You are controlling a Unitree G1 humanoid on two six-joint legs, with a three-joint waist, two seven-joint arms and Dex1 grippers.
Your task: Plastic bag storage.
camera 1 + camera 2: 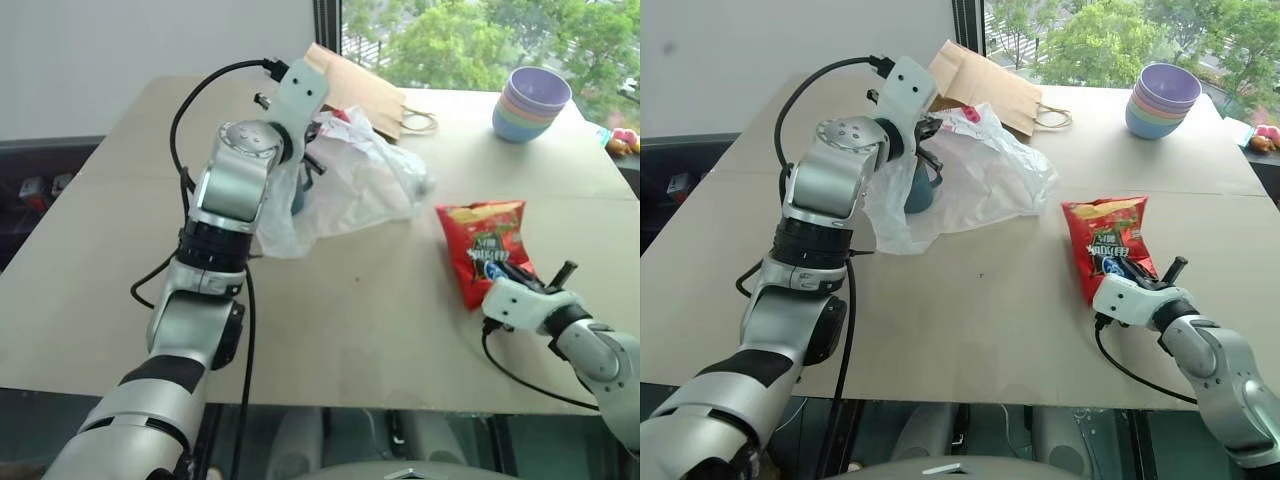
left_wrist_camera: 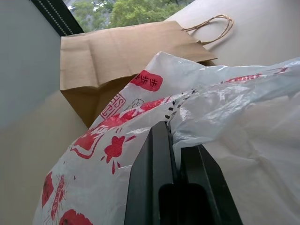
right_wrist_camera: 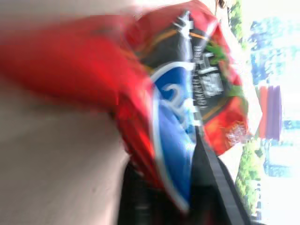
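Observation:
The plastic bag is crinkly white film with red print, and it hangs bunched over the middle of the table. My left gripper is shut on a fold of the film near the bag's top edge and holds that part up off the table. A dark teal cup shows behind the lifted film. At the right front, my right gripper is shut on the near end of a red chip packet that it holds at a tilt.
A brown paper bag with handles lies at the back, just behind the plastic bag. A stack of pastel bowls stands at the back right. The tan table has open room at the front middle.

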